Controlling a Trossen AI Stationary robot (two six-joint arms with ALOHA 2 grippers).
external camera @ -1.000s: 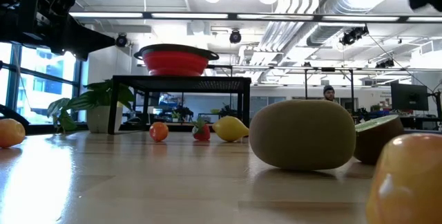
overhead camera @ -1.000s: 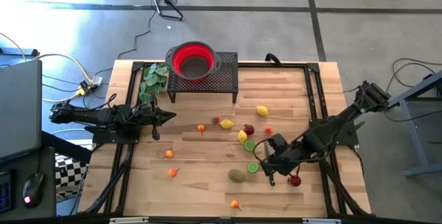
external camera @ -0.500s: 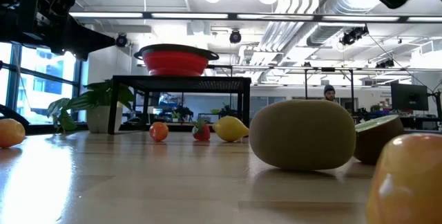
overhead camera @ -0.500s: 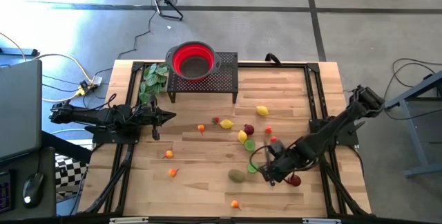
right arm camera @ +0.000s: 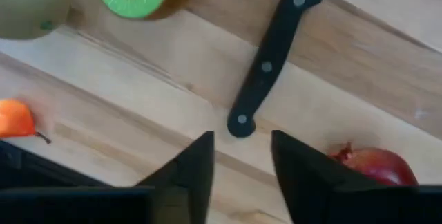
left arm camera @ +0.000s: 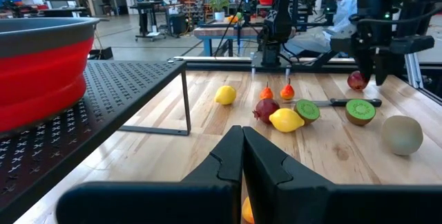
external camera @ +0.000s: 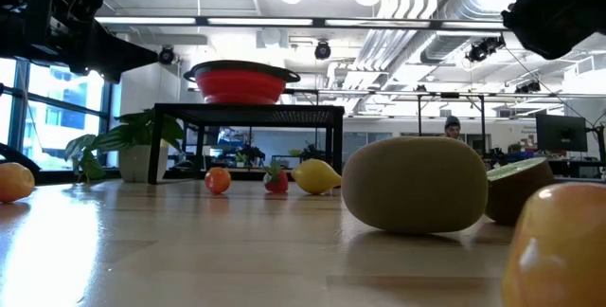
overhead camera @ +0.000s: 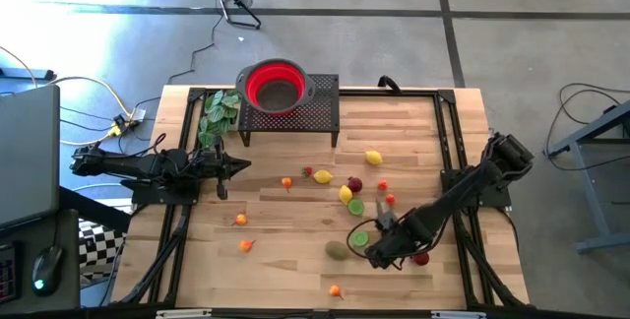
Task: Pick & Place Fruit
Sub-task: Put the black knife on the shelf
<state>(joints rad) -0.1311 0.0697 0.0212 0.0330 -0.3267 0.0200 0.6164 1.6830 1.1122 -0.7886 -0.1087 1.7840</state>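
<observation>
Small toy fruits lie scattered on the wooden table: a lemon, a whole brown kiwi, a green kiwi half, a red pomegranate and orange pieces. My right gripper points steeply down near the table's front right, open, between the kiwi and the pomegranate. In its wrist view the right gripper hovers over the butt end of a dark knife, with the pomegranate beside one finger. My left gripper waits shut at the left, level.
A red colander sits on a black perforated stand at the far middle, with a green leafy bunch to its left. Black frame rails run along the table's sides. Bare wood lies between the stand and the fruit.
My right gripper has come down and moved toward the table's near left, tipping to point more steeply at the table, ending just right of the whole kiwi. The fruits and the knife have stayed where they were.
</observation>
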